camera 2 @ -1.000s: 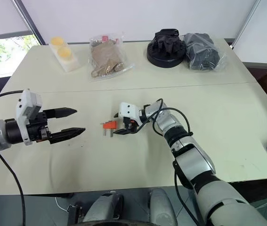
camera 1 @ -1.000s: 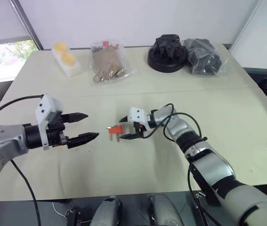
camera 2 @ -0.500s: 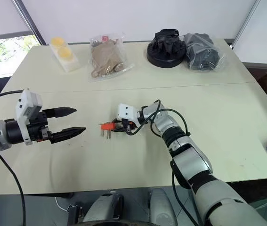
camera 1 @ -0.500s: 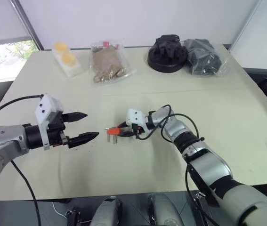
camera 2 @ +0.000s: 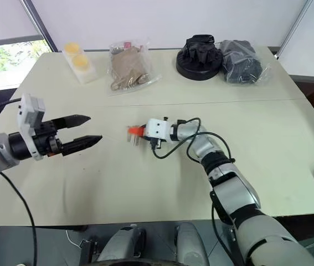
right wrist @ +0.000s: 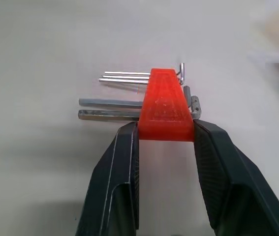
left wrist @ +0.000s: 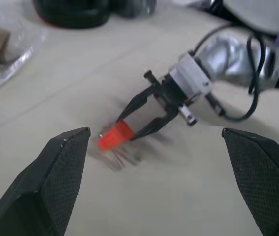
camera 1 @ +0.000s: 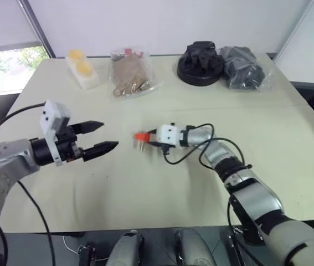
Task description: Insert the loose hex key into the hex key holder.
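— Orange-red plastic, that hex key holder (right wrist: 166, 104): where does it sit?

— Near the middle of the pale table (camera 1: 145, 188), pinched at its wide end between the two black fingers (right wrist: 119, 172) of the right gripper (camera 1: 150, 138). One pad presses each side of the block, so the jaws stand only part-way apart, as wide as the block itself.

— And the keys in it?

— Several thin metal rods stick out of one side of the block, with short bent ends showing on the other (the right wrist view gives this best). Whether the block rests on the table or hangs just above it is hard to judge.

— The other arm?

— The left gripper (camera 1: 107, 138) hovers well apart from the block, pointing toward it, jaws spread wide with nothing between them.

— The loose hex key?

— No separate rod can be told apart from those in the block.

— Anything else?

— Along the far edge lie a yellow-topped pack (camera 1: 81, 67), a clear bag (camera 1: 129, 75) of brown things, a black heap on a round base (camera 1: 201, 64) and a dark bagged bundle (camera 1: 245, 67).
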{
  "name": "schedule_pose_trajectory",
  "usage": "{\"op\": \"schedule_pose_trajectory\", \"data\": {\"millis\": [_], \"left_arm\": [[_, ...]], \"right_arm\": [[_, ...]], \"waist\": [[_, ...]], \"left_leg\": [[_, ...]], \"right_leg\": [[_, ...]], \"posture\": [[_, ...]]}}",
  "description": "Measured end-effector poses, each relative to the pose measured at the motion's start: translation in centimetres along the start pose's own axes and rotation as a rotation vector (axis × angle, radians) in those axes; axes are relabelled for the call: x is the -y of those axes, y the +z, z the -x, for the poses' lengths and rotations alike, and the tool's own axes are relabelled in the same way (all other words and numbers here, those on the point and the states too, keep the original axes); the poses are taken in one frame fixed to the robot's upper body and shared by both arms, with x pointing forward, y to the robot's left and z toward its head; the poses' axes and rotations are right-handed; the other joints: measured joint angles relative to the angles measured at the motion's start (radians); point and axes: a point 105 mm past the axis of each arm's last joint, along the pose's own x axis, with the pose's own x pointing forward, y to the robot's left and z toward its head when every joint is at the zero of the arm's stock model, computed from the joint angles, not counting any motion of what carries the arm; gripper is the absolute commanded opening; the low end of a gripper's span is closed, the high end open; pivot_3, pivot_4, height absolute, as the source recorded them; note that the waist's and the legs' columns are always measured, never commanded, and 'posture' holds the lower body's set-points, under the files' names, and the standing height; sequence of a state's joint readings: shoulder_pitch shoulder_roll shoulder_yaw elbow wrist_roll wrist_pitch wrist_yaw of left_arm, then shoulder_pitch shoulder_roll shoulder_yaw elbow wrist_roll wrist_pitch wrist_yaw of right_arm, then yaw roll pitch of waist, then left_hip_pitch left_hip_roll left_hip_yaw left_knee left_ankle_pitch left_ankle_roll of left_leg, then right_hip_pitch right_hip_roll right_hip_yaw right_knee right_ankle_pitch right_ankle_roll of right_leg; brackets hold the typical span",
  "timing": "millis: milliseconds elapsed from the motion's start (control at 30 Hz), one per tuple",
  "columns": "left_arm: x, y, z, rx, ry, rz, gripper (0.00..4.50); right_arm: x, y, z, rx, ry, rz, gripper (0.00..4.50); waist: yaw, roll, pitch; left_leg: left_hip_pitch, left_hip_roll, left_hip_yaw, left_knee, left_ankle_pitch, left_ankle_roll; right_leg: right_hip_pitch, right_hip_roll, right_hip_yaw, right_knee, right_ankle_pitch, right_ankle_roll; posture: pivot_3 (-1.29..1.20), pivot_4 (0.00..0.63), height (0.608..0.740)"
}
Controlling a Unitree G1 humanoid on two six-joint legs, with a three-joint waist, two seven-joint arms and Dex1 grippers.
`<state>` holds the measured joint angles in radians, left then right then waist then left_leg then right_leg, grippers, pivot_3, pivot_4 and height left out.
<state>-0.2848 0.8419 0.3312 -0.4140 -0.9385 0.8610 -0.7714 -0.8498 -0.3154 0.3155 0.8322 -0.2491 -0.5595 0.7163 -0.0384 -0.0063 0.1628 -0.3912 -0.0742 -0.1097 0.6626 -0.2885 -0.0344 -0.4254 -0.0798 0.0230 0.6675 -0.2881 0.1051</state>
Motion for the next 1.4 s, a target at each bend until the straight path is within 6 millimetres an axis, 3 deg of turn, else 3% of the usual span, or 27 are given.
{"op": "schedule_pose_trajectory", "data": {"millis": [200, 433, 800, 1400], "left_arm": [[-0.5, 1.1, -2.0, 0.053, -0.052, 0.047, 4.50], [-0.7, 1.6, -4.5, 0.087, -0.143, 0.114, 4.50], [0.2, 2.0, -6.3, 0.066, -0.252, 0.117, 4.50], [0.9, 1.7, -6.9, 0.066, -0.278, 0.126, 4.50]], "right_arm": [[3.2, 3.5, 3.3, 0.108, -0.220, 0.466, 0.99], [3.7, 8.0, 4.9, 0.245, -0.305, 0.763, 0.99], [2.8, 10.2, 5.5, 0.343, -0.258, 0.829, 0.99], [2.3, 10.6, 5.2, 0.363, -0.219, 0.823, 0.99]], "waist": [[-0.014, 0.000, 0.000], [-0.007, 0.000, 0.000], [-0.008, 0.000, 0.000], [-0.006, 0.000, 0.000]], "left_leg": [[0.000, 0.001, 0.002, -0.001, 0.000, 0.000], [0.000, 0.001, 0.002, 0.000, 0.000, 0.000], [0.000, 0.001, 0.002, 0.000, 0.000, 0.000], [0.000, 0.001, 0.002, 0.001, 0.000, 0.000]], "right_leg": [[-0.003, 0.002, 0.000, 0.003, 0.000, 0.000], [-0.002, 0.003, 0.000, 0.003, 0.000, 0.000], [-0.001, 0.003, 0.000, 0.002, 0.000, 0.000], [-0.001, 0.003, 0.000, 0.002, 0.000, 0.000]], "posture": [[0.00, 0.150, 0.740], [0.00, 0.150, 0.740], [0.00, 0.150, 0.740], [0.00, 0.150, 0.740]]}}
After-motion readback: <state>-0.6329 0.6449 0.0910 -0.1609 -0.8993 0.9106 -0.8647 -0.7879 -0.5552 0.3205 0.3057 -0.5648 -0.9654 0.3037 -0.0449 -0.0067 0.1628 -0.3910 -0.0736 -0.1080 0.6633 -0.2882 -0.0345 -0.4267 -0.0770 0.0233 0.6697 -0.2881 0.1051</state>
